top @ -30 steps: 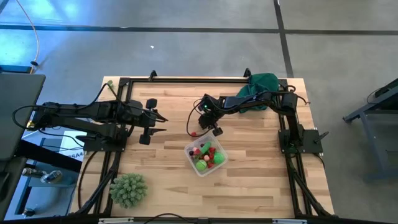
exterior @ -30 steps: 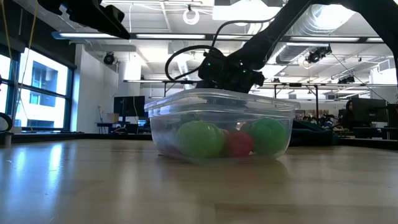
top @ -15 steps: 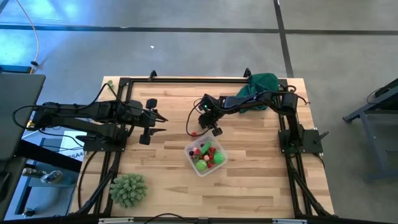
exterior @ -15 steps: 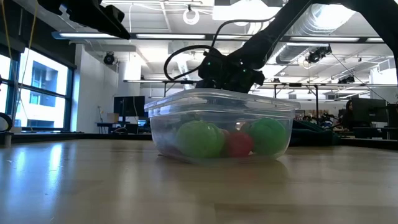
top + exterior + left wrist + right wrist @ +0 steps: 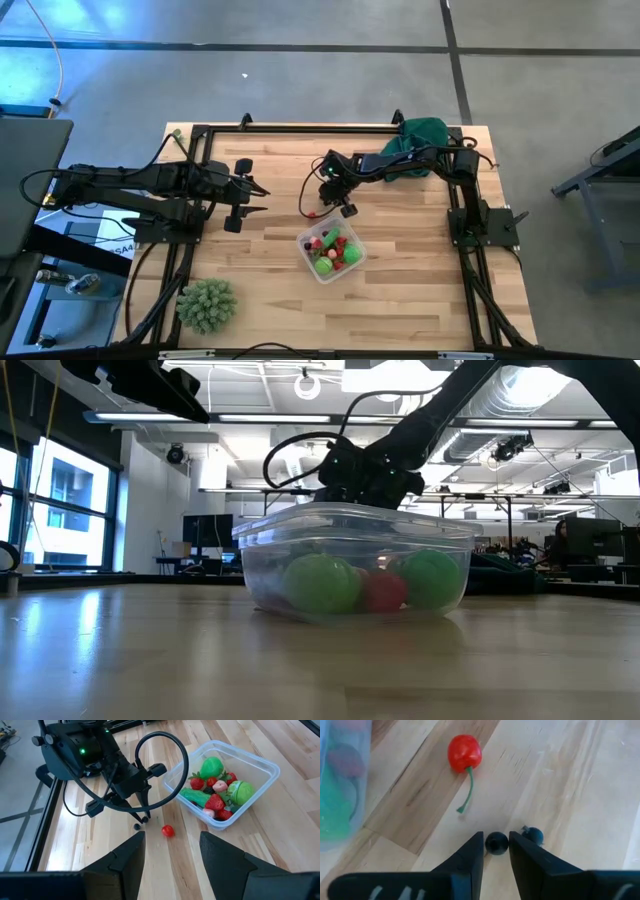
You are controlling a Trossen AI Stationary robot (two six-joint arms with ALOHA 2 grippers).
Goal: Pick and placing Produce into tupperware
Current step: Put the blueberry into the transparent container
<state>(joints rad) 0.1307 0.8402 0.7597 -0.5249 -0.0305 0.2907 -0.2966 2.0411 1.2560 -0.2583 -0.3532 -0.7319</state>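
While my right fingers sit low over the counter, they stand part open around a small dark berry; a second dark berry lies just beside them and a red cherry on its green stem rests near. The tupperware stands close by, holding green and red produce. My left fingers wait spread apart, holding nothing, at the counter's left side.
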